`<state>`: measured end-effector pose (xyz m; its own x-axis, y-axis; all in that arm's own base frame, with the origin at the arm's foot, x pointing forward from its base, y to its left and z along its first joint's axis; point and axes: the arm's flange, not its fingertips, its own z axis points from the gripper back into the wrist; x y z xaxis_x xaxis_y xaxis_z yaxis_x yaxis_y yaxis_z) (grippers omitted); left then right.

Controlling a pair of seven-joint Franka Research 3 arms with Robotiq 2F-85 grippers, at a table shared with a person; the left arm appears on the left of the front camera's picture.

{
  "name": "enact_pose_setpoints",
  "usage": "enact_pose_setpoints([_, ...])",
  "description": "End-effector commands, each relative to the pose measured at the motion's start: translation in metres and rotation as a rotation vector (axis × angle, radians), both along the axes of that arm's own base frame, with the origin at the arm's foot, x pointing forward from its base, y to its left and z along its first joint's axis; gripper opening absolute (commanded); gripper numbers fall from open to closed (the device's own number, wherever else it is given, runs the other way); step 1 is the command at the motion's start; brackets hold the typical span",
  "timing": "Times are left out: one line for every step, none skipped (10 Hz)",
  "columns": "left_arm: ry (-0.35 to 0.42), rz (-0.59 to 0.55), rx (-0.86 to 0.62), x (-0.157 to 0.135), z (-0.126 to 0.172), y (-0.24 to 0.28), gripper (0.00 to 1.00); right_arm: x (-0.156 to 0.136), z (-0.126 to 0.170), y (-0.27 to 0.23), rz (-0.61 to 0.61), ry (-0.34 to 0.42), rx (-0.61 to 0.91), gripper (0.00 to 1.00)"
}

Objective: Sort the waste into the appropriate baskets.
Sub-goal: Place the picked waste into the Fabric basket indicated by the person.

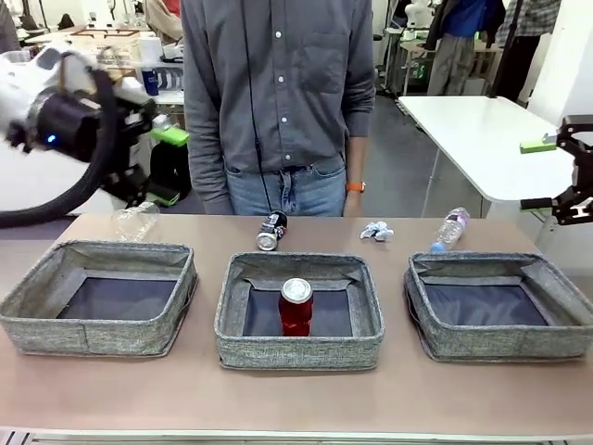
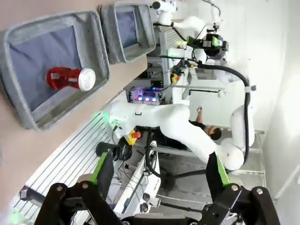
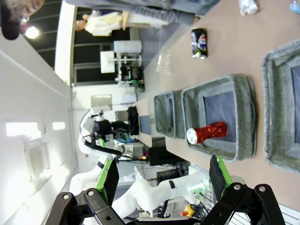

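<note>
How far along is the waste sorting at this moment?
Done: the red soda can stands in the middle basket. In hand: nothing; the left gripper and right gripper are open, off to the sides. Left: the clear plastic cup, crushed dark can, paper wad and plastic bottle lie on the table beyond the baskets.

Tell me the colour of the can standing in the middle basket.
The can is red with a silver top, clearest in the front view.
</note>
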<state>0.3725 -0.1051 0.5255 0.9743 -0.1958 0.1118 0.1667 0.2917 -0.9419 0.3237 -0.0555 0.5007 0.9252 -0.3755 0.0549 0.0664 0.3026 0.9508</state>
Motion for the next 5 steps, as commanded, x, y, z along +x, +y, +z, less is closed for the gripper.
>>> enact_pose_setpoints([0.031, 0.093, -0.133, -0.023, -0.025, 0.034, 1.0, 0.003, 0.001, 0.001, 0.003, -0.036, 0.017, 1.0])
enact_pose_setpoints([0.087, 0.13, -0.216, -0.026, -0.039, 0.043, 1.0, 0.003, 0.001, 0.001, 0.003, -0.036, 0.017, 1.0])
enact_pose_setpoints([0.217, 0.097, -0.176, -0.016, -0.044, 0.031, 1.0, 0.003, 0.001, 0.001, 0.003, -0.036, 0.017, 1.0])
enact_pose_setpoints([0.057, 0.082, -0.11, -0.021, -0.031, 0.043, 1.0, 0.003, 0.001, 0.001, 0.003, -0.036, 0.017, 1.0])
enact_pose_setpoints([0.057, 0.082, -0.11, -0.021, -0.031, 0.043, 1.0, 0.003, 0.001, 0.001, 0.003, -0.036, 0.017, 1.0])
